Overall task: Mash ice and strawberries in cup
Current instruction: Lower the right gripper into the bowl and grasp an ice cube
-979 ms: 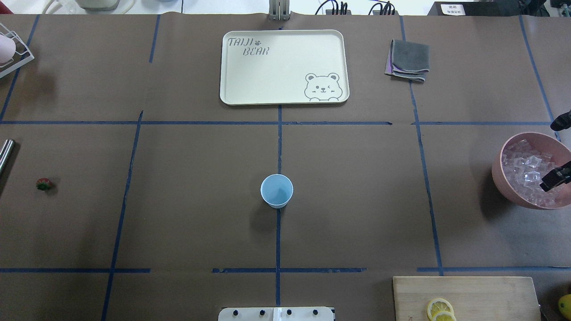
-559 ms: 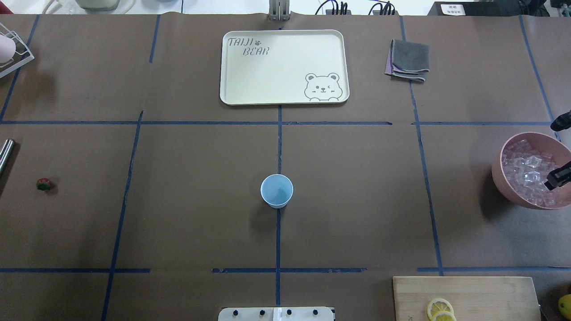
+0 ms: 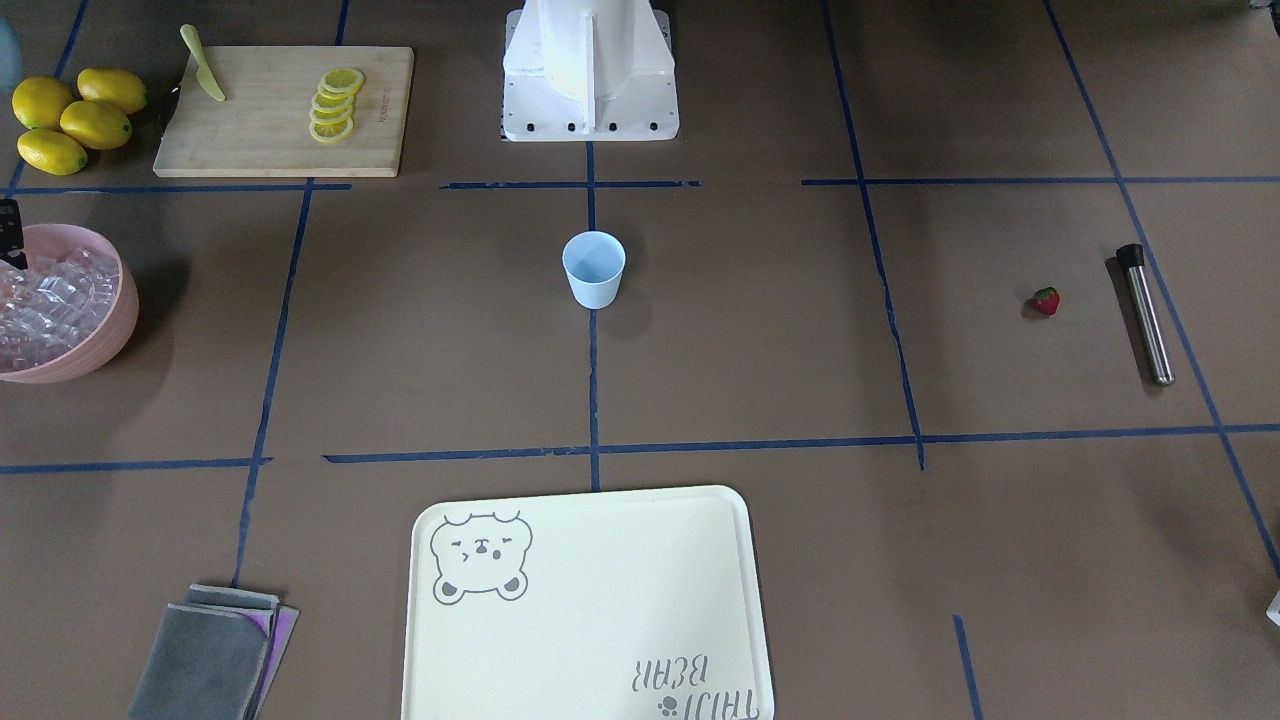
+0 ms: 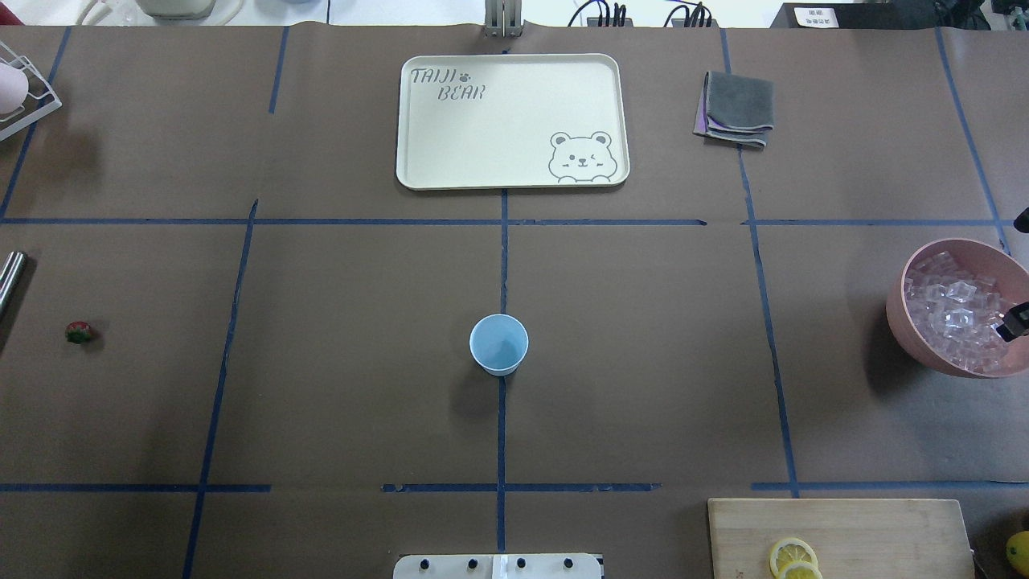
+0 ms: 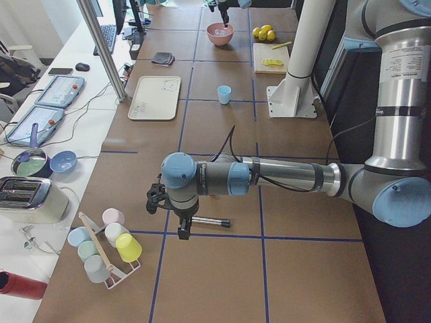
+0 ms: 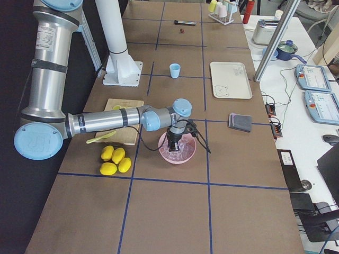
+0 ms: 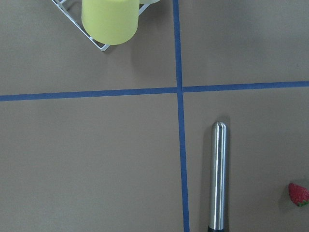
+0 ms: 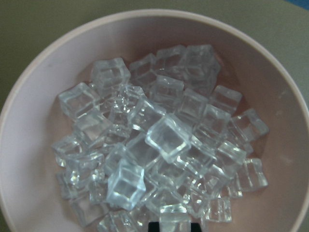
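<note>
The pale-blue cup (image 4: pixel 498 344) stands upright at the table's middle, with nothing visible in it; it also shows in the front view (image 3: pixel 594 268). The strawberry (image 4: pixel 78 332) lies at the far left, also seen in the left wrist view (image 7: pixel 299 194). The ice (image 8: pixel 154 145) fills a pink bowl (image 4: pixel 899 322) at the right edge. My right gripper (image 8: pixel 175 225) is down in the bowl, its dark fingertips (image 8: pixel 153 227) close on either side of one ice cube (image 8: pixel 175 215). My left gripper (image 5: pixel 180 225) hovers above the table near the strawberry; I cannot tell whether it is open.
A steel muddler (image 3: pixel 1145 315) lies next to the strawberry. A cup rack (image 7: pixel 108 21) stands beyond it. A cream tray (image 4: pixel 511 121) and folded cloths (image 4: pixel 735 108) are at the back. A cutting board with lemon slices (image 3: pixel 280 105) and lemons (image 3: pixel 70 118) sit near the bowl.
My right gripper's dark fingers are still at the right edge of the overhead view, above the bowl. The cup and strawberry have not moved.
</note>
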`<state>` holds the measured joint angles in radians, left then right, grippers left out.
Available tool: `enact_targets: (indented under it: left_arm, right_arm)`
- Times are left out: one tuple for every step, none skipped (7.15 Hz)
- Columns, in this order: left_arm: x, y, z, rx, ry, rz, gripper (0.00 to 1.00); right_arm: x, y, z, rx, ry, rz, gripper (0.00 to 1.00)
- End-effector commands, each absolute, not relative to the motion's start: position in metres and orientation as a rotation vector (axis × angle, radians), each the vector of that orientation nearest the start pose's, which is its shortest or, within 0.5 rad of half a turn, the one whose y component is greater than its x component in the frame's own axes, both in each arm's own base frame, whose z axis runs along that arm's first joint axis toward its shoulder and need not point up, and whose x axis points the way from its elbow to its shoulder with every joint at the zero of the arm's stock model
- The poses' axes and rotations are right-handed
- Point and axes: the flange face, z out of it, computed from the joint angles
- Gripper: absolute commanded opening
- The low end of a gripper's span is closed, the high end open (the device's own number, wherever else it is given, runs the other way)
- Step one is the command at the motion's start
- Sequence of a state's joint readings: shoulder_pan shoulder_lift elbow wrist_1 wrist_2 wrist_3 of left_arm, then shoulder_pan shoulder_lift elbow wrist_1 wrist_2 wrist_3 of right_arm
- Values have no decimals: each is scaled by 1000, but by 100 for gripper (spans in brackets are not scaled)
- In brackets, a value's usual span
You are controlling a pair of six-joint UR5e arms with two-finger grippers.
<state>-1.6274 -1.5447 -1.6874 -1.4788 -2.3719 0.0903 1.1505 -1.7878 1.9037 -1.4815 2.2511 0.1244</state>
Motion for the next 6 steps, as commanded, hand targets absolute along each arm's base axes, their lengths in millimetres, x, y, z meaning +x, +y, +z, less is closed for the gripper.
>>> enact_targets:
  left_arm:
    - [-88, -475, 615, 61, 802, 23, 100]
    - [-88, -473, 615, 61, 800, 23, 100]
    - [-88, -467, 616, 58, 802, 20, 100]
    - [-87, -467, 616, 58, 802, 20, 100]
    - [-87, -466, 617, 56, 802, 19, 100]
    - [-88, -466, 617, 56, 800, 19, 100]
  right_arm:
    - [-50, -393, 590, 58, -700, -342, 0]
    - [-29, -395, 581, 62, -694, -323, 0]
    - [-28, -411, 551, 85, -697, -316, 0]
    - [-31, -424, 517, 100, -705, -310, 0]
    - [-36, -444, 481, 111, -708, -310, 0]
    - [-44, -469, 437, 120, -738, -305, 0]
